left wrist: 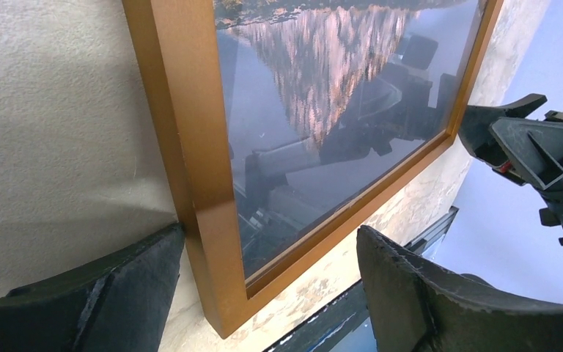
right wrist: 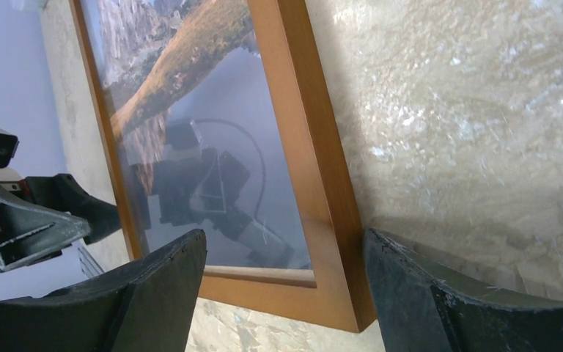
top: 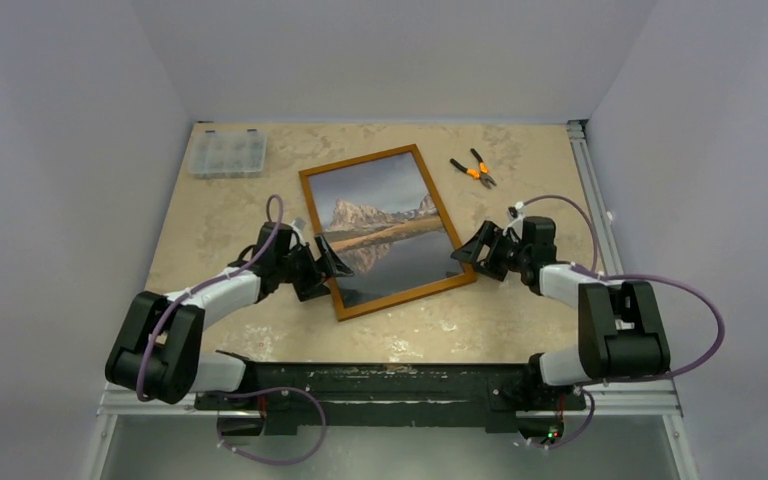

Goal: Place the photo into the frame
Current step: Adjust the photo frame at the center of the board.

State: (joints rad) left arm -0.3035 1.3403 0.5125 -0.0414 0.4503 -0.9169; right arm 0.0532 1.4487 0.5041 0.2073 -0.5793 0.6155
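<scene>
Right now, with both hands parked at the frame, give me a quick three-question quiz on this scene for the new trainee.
1. True or false: the photo already lies inside the frame.
2. Pick one: the pliers lie (A) on the photo, (B) on the table right of the frame's far corner, (C) under the frame.
3. Fill in: the jaws of the left hand and the right hand both stand ___, with frame moulding between the fingers.

Key: 1 true; 2 B; 3 open.
</scene>
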